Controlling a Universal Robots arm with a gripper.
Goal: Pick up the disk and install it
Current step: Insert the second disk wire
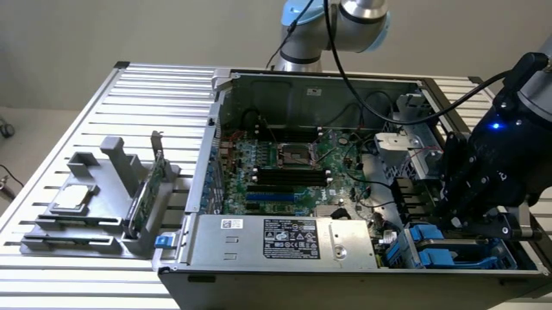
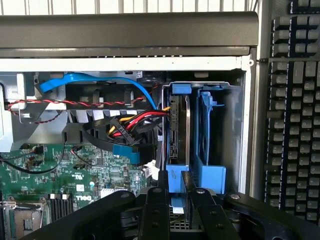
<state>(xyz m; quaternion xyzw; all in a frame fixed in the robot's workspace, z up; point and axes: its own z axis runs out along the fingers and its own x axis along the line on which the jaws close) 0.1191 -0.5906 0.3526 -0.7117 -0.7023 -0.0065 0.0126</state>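
1. Here we are at the open computer case [image 1: 226,110], sitting on the slatted metal surface [image 1: 147,90]. The arm reaches in from three o'clock in the exterior view.
2. The gripper [image 1: 467,225] is down at the case's four o'clock corner, right over the drive bay.
3. From the wrist view, the gripper [image 2: 175,200] is lined up with the bay. The disk [image 2: 179,125] stands on edge inside it, silver side showing and blue rails around it.
4. The fingers [image 2: 156,210] sit one on each side of the blue rail end, partly open. It's a narrow gap, with the disk's edge running straight up between them.
5. Just beside the disk, in the same bay, stands a second blue carrier [image 2: 207,130], upright and parallel to it.
6. On the disk's other side, a bundle of red, yellow and black cables [image 2: 135,122] comes close to the disk, with a blue cable [image 2: 85,80] arching above.
7. In the exterior view the motherboard [image 1: 285,168] fills the case's centre. The power supply [image 1: 285,239] lies at six o'clock.
8. Out at nine o'clock, well apart from the case, a grey rack [image 1: 95,206] holds a small square silver chip [image 1: 74,196]. A green circuit card [image 1: 142,194] stands on edge there too.
9. A keyboard [image 2: 295,110] lies beside the case's outer wall in the wrist view.
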